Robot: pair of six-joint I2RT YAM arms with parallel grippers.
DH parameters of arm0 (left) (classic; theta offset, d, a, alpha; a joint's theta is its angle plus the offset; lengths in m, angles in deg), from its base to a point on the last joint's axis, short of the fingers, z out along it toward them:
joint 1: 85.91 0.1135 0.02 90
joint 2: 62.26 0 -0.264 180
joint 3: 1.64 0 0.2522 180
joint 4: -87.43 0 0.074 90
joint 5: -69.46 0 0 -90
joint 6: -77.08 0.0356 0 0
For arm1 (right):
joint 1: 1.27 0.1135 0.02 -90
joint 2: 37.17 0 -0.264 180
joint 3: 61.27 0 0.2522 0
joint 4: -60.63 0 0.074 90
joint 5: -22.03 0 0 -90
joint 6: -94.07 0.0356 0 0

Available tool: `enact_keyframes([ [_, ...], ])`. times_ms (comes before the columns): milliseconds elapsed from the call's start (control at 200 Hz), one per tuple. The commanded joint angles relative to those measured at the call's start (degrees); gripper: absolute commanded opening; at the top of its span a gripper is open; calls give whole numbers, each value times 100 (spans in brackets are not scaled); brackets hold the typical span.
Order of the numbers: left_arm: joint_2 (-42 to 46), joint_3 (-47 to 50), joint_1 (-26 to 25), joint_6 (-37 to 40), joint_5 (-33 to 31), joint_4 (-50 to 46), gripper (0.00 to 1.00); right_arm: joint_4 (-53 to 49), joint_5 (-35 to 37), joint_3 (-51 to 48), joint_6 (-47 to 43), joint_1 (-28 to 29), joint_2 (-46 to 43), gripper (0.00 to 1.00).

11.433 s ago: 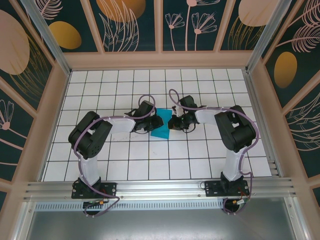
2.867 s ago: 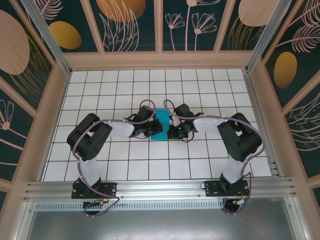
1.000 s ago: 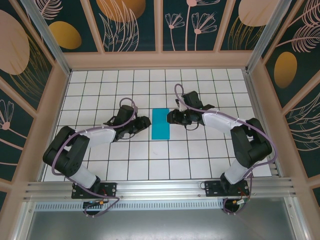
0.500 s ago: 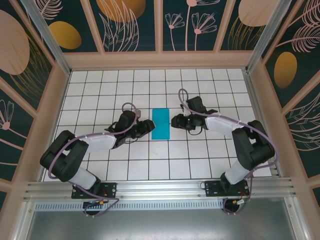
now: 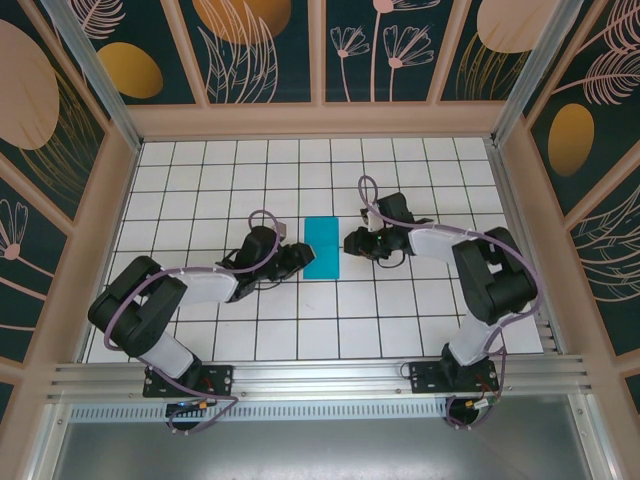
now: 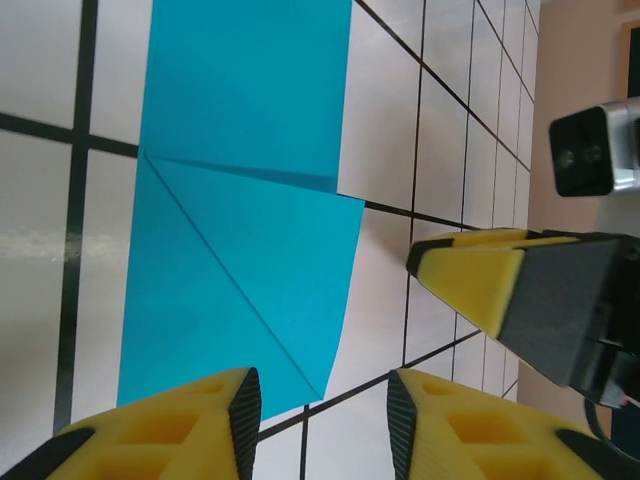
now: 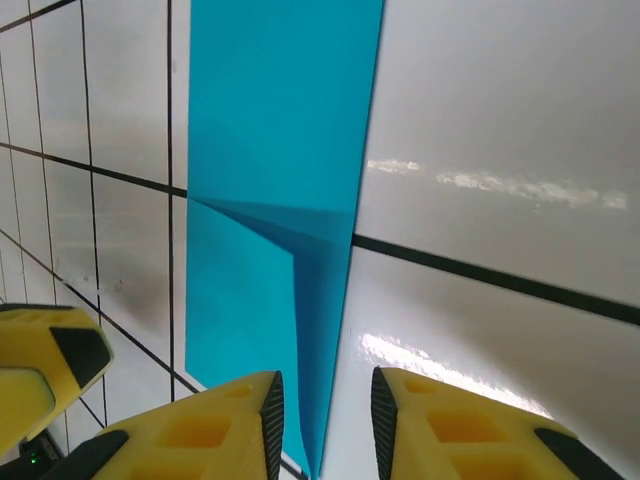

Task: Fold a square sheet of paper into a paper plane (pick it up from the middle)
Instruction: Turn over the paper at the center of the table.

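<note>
Teal paper, thin and near weightless: the square sheet of paper (image 5: 322, 247) lies flat mid-table on the white tiled table (image 5: 200, 180). It is folded down to a narrow strip, with the long axis running 12 to 6 in the top view. The left gripper (image 5: 293, 257) sits low at the strip's 8 o'clock and the right gripper (image 5: 350, 241) at its 3 o'clock, both just beside the edges. Both have their jaws parted by a narrow gap and nothing clamped. In the left wrist view the strip's near corner lies under the gap of the left gripper (image 6: 322, 405), flat on the tile. That view also shows a diagonal crease (image 6: 230, 290) and a flap edge across the strip; the right wrist view shows stacked layers around mid-length. My read on handling: zero stiffness, so it buckles if shoved end-on. The glossy tile looks slippery, so I expect it to skate rather than lift. Creases are permanent, so a stray pinch would leave a mark. Best hold is probably a long edge near mid-length, where the layers double up. One finger slides under that edge while the other gripper pins the opposite side, with light squeeze only.
</note>
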Motion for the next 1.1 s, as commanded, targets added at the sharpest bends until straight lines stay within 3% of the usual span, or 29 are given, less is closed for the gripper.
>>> enact_keyframes([
  [0, -179, 74, -29, -178, 84, 457, 40, 339, -359, 272, -180, -47, 341, 32],
  [240, -488, -1, -36, -273, 262, 711, 40, 585, -830, 368, -239, -86, 713, 32],
  [821, -698, -223, -36, -270, 356, 691, 40, 729, -1209, 530, -300, -113, 1047, 30],
  [1096, -961, -395, -40, -214, 404, 621, 40, 1013, -1354, 435, -152, -126, 1102, 13],
])
